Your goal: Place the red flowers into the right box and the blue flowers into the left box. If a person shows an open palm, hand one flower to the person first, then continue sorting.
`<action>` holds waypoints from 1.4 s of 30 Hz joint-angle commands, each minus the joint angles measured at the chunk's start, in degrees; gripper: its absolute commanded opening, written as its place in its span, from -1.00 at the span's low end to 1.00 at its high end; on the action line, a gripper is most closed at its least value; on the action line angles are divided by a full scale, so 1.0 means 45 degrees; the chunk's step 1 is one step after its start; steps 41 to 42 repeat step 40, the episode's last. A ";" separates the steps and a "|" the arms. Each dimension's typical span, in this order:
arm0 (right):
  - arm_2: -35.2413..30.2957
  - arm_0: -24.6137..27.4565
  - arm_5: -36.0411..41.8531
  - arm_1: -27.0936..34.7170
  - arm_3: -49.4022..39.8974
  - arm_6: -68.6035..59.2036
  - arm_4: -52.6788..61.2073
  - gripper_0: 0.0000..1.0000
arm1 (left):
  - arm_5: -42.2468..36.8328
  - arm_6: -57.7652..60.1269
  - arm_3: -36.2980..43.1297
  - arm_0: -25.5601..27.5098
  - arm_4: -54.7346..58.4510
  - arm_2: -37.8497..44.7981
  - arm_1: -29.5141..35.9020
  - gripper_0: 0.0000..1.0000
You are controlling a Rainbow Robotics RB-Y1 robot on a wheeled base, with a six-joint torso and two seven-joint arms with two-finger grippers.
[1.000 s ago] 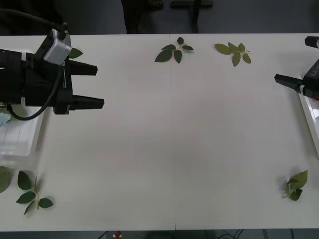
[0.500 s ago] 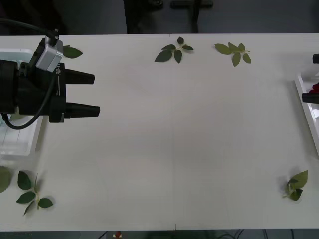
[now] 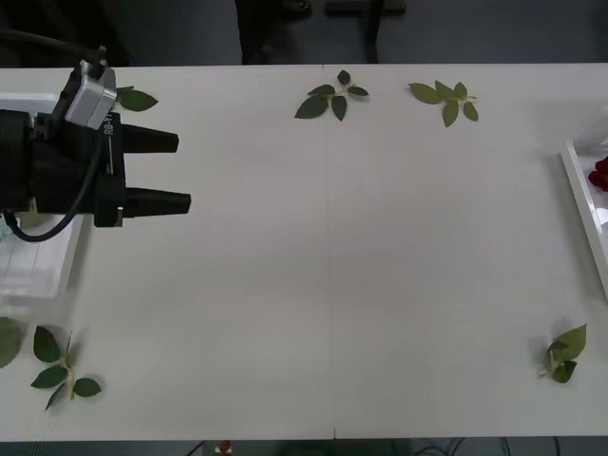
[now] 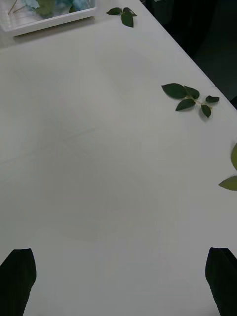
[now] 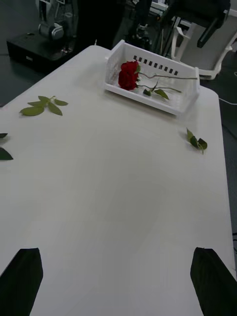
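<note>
A: Front view, item one: left claw (image 3: 180,171). Position?

B: At the left side of the tabletop (image 3: 332,256), over the inner edge of the left box (image 3: 43,271). Fingers apart, nothing between them. It has drawn back a little toward the box over the last second.

A: Item two: right claw.

B: A second ago its black tip reached in over the right box (image 3: 581,204); half a second ago only a sliver of it sat at that edge; now it has pulled clear of the front view. Its own wrist view has both fingertips (image 4: 19,279) at the two bottom corners, spread wide and empty, above bare tabletop.

A: Item three: red flowers (image 5: 129,75).

B: In the left wrist view, red heads lie together inside the right box, with long green stems running across its floor. A red head also peeks in at the right edge of the front view, uncovered as the arm withdrew.

A: Item four: blue flowers (image 4: 32,4).

B: Pale blue petals in the left box, partly cut off in the right wrist view. Count cannot be told.

A: Loose stock?

B: Leaf sprigs (image 3: 332,98) only, scattered at the far edge and near both front corners. No rose or blue head on open tabletop.

A: Reading?

B: Both arms retreating empty with nothing left to pick suggests the sorting is finished or nearly so. No open palm is on show.
</note>
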State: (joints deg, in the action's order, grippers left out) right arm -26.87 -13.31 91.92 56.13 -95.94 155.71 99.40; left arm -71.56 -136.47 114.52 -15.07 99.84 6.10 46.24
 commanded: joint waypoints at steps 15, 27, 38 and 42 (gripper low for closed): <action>0.0620 -0.0147 0.0725 0.0418 0.0305 -0.0158 0.0392 1.00 | 0.0589 -0.0259 -0.1464 -0.0010 0.2403 0.0129 0.2694 0.77; 0.0620 -0.0147 0.0725 0.0418 0.0305 -0.0158 0.0392 1.00 | 0.0413 -0.0356 -0.1464 -0.0108 0.2422 0.0129 0.3045 0.77; 0.0620 -0.0147 0.0725 0.0418 0.0305 -0.0158 0.0392 1.00 | -0.0349 -0.0376 -0.1464 -0.0303 0.2481 0.0129 0.3045 0.77; 0.0620 -0.0147 0.0725 0.0418 0.0305 -0.0158 0.0392 1.00 | -0.0349 -0.0356 -0.1464 -0.0303 0.2481 0.0129 0.3045 0.77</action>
